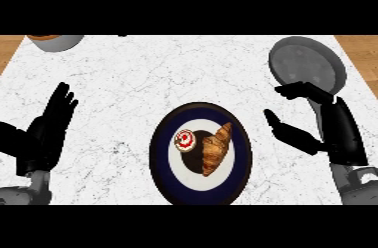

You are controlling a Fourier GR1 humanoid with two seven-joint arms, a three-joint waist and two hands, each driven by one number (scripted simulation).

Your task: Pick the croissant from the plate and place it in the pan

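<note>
We have not picked up the croissant (215,148) yet. It lies on the plate (164,167) next to a small round cake (185,140). Our right hand (314,129) is open beside the plate and holds nothing. Our left hand (52,124) rests open at the left. The pan (306,62) waits up at the right; our right hand covers its handle. A bowl (55,41) is cut off at the tabletop's (111,82) top edge.

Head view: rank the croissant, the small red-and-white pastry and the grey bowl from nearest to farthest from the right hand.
From the right hand:
1. croissant, on the plate's right half, toward that hand.
2. red-and-white pastry, on the plate, left of the croissant.
3. grey bowl, far-left corner of the counter.
</note>
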